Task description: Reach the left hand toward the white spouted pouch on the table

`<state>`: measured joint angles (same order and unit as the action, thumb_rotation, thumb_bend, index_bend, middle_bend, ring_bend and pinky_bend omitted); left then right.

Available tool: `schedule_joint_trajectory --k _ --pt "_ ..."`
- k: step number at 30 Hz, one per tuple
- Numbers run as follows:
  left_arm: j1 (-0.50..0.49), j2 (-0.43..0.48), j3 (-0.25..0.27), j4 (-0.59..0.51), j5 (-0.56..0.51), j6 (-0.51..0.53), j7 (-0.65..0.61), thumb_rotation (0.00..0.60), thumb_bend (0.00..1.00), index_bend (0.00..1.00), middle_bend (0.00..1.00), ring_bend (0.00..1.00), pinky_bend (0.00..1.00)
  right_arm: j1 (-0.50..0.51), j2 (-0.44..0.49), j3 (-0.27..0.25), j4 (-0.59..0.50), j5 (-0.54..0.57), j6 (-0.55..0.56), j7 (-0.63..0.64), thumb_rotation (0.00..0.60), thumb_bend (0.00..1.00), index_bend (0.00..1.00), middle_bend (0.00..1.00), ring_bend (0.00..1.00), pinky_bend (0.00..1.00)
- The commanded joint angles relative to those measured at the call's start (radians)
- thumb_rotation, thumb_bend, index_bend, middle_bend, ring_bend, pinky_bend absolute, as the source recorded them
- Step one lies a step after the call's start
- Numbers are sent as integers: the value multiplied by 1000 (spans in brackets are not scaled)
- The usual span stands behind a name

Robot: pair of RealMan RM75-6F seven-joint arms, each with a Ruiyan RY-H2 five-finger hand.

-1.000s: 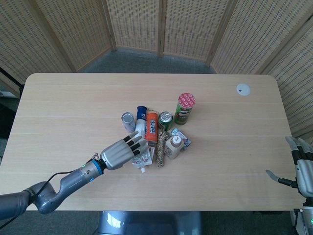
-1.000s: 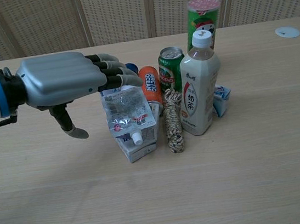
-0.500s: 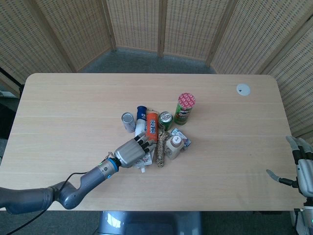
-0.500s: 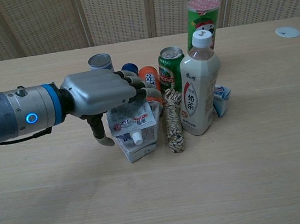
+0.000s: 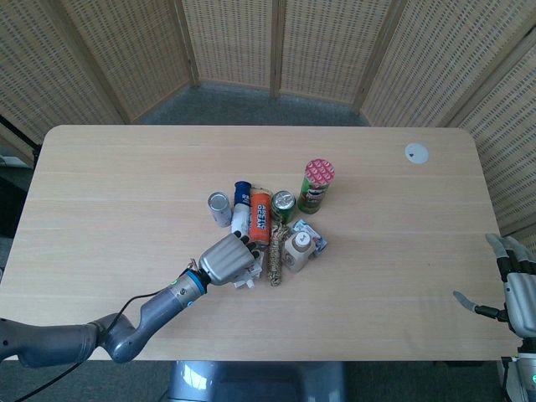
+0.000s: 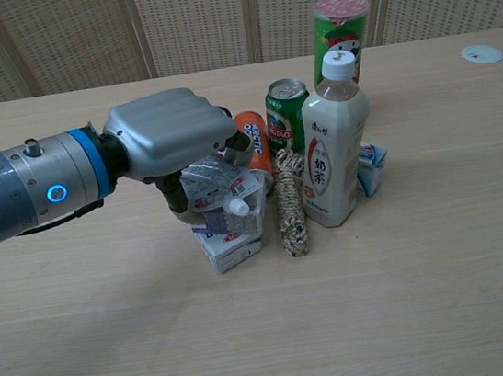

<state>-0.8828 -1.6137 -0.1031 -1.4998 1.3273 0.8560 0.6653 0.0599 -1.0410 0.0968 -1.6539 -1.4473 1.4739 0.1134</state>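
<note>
At the centre of the chest view, the left hand [image 6: 171, 143] closes its fingers over the pouch [image 6: 224, 193], thumb under its left edge, crumpling it. The pouch lies on a small box [image 6: 229, 245] in the cluster of items mid-table [image 5: 109, 184], just left of a rope bundle [image 6: 291, 203] and bottle [image 6: 338, 144]. The right hand [image 5: 515, 289] sits at the head view's lower right edge, fingers spread, holding nothing.

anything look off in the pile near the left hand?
The white spouted pouch looks crumpled and tilted under the left robot hand, its spout cap pointing down and right, propped on a small white carton. The orange can lies on its side. Nothing looks spilled.
</note>
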Motion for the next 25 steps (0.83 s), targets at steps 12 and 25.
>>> schedule_joint_trajectory --k 12,25 --pt "8 147 -44 -152 56 106 -14 600 0 470 514 486 498 1 -1 -1 -1 0 -3 -5 450 0 0 0 0 0" --pt "-28 380 -196 -432 -40 165 113 600 0 458 508 486 494 -2 -10 -2 -5 -11 13 -21 452 0 0 0 0 0"
